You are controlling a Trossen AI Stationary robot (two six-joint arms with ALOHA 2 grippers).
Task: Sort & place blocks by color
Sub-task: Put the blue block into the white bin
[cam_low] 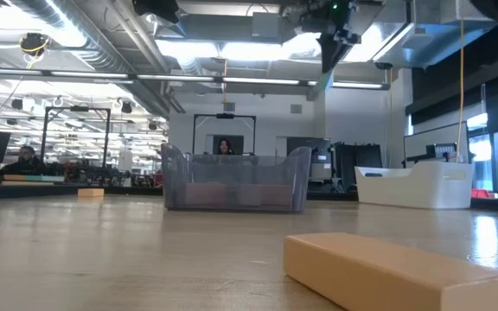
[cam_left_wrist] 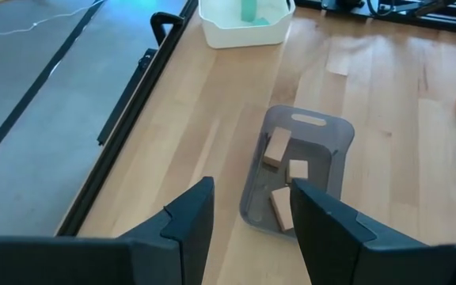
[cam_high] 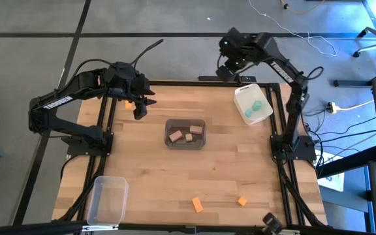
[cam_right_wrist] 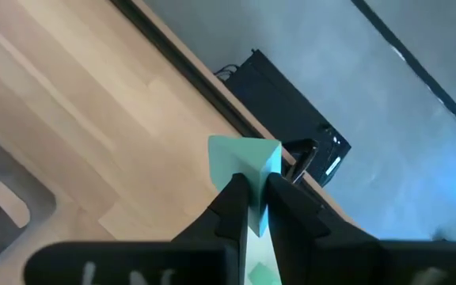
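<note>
An orange block [cam_low: 405, 272] lies closest in the low view. My right gripper [cam_right_wrist: 252, 198], raised at the high view's upper right, pinches a teal block [cam_right_wrist: 244, 162] above the white bin [cam_high: 253, 104]. My left gripper [cam_left_wrist: 248, 218] hangs spread, upper left, near the grey bin [cam_high: 186, 134] of tan blocks [cam_high: 191, 134].

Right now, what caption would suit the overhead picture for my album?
Right gripper holds a teal block near the white bin; left gripper waits open beside the grey bin.
</note>
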